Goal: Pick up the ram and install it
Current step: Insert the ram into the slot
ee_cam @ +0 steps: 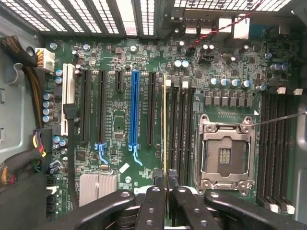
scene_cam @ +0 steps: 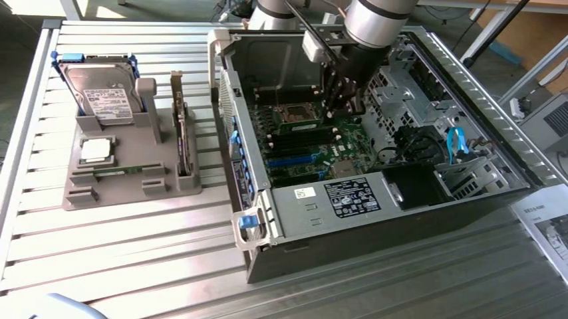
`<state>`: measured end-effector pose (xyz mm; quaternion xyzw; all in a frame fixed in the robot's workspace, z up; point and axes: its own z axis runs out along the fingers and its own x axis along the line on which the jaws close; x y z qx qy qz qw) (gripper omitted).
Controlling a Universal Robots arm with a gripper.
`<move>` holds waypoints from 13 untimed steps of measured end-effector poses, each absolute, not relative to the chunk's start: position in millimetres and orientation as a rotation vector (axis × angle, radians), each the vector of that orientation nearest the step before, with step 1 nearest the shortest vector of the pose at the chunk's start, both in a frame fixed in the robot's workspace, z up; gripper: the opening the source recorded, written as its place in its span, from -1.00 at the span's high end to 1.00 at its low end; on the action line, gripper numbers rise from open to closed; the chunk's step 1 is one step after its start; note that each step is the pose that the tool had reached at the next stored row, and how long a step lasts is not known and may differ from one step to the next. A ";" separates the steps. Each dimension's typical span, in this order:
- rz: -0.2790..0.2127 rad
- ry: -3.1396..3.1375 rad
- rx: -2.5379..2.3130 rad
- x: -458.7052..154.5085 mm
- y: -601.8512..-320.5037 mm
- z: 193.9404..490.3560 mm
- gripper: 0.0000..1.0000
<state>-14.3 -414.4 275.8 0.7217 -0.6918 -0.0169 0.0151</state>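
While clenching the ram (ee_cam: 164,120) edge-on between the fingers (ee_cam: 152,203), hangs just above the motherboard (ee_cam: 115,120); holds its long axis parallel to the dark memory slots (ee_cam: 180,129), seemingly over the one farthest from the empty processor socket (ee_cam: 224,148).

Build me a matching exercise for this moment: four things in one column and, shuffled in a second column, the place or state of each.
Things
1. ram
2. hard drive
3. processor socket
4. silver chip

Places or states
A. empty, on the motherboard
B. lying flat on the grey holder
C. clamped in the gripper, at the memory slots
D. standing on edge in the grey holder

Pairs: 1-C, 2-D, 3-A, 4-B
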 end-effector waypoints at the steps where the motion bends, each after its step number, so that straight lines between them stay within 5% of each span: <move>1: -0.053 -2.153 2.246 -14.3 -414.4 274.5 0.75; 13: -0.053 -2.168 2.232 -14.3 -414.4 273.6 0.75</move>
